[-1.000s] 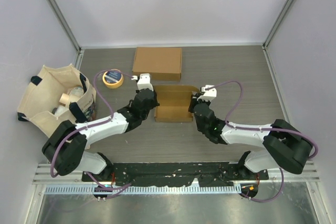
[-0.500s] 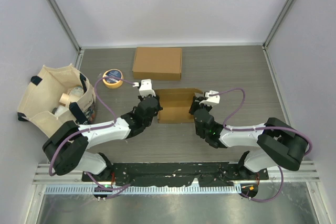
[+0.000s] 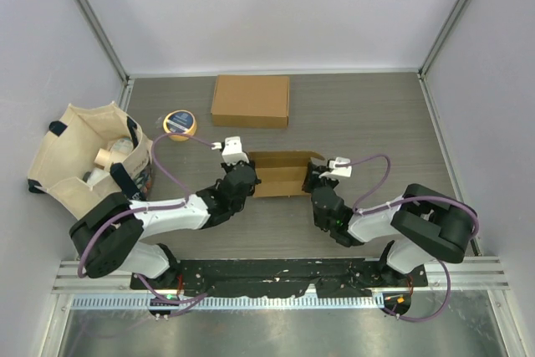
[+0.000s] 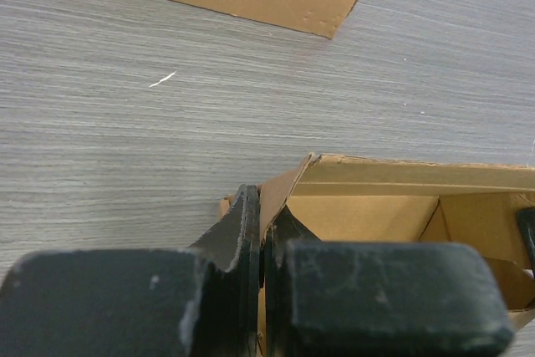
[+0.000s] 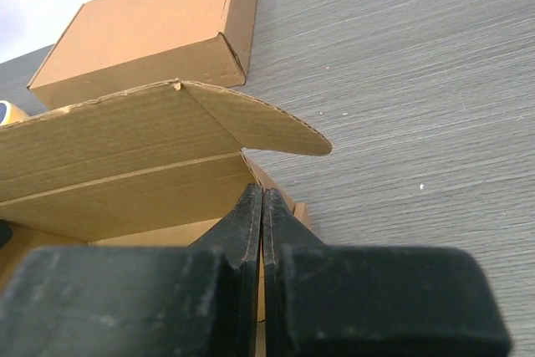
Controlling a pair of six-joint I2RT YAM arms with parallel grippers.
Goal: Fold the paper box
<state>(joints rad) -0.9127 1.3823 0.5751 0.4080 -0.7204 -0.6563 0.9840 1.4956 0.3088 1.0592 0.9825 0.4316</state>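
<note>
At frame centre the left gripper [image 4: 264,225] and right gripper [image 5: 262,206] are each clenched on an end wall of the box [image 3: 282,176] (a second box [image 3: 251,100] lies above it, apart).

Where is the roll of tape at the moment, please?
In the top view, the tape roll lies left of centre, between the cloth bag and the closed cardboard box.

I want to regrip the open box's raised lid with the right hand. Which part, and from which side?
Probably the rounded tab at the lid's right end, approached from the right. It juts out sideways, thin and unsupported, so the right hand, shut just below it, could open and straddle its edge.
</note>
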